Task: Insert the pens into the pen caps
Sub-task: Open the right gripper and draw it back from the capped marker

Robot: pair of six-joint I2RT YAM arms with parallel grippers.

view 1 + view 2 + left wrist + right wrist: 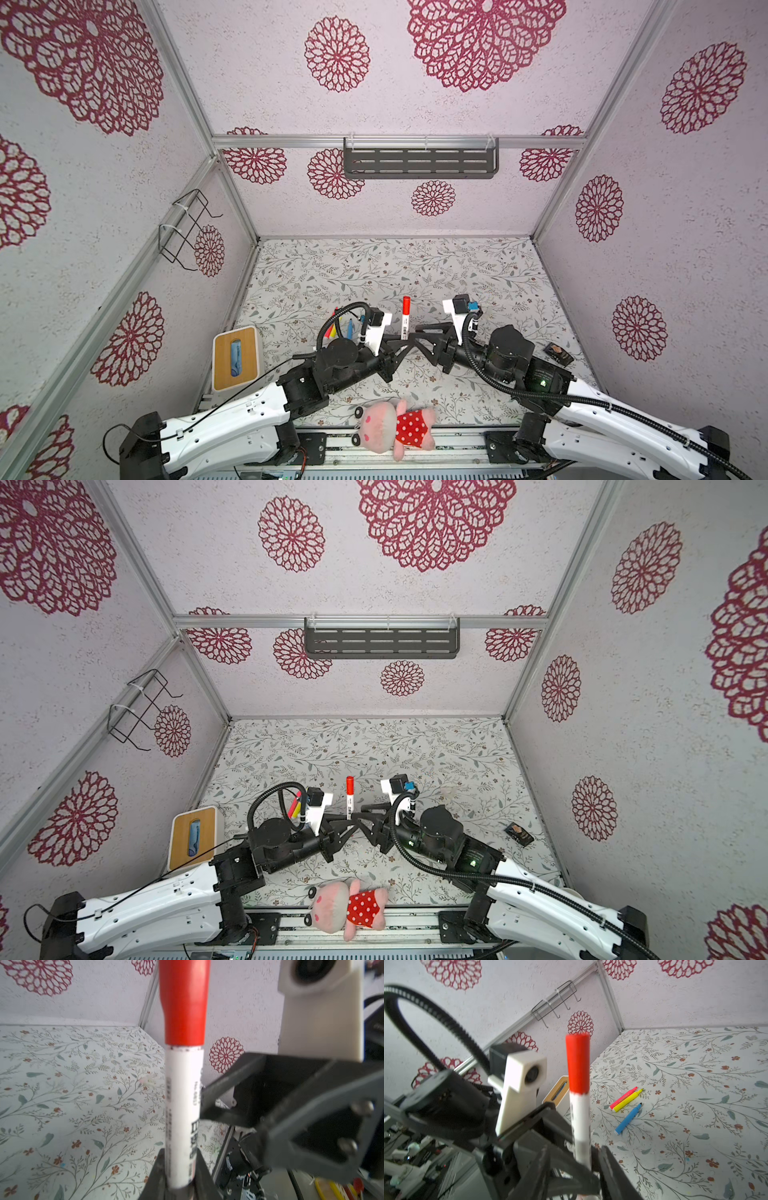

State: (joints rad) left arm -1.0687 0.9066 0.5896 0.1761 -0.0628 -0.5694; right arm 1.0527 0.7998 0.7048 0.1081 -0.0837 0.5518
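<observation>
In both top views the white-barrelled pen (405, 322) stands upright above the tabletop (374, 270) with its red cap (406, 303) on the upper end. The left gripper (401, 342) reaches it from eight o'clock and the right gripper (414, 336) from four o'clock. The blue pen (351, 330) lies at nine o'clock of it.

In the left wrist view, the left fingers (158, 1172) are clenched on the barrel's low end, and the cap's rim meets the barrel.

In the right wrist view, the right fingers (610, 1167) stand spread with a gap either side of the barrel, grasping nothing. The pink pen (624, 1097) and yellow pen (628, 1100) lie side by side, uncapped like the blue one. I cannot pick out their caps.

The pen is gripped only at its low end, so a right finger brushing it while backing out could tilt it or tug the cap loose.
</observation>
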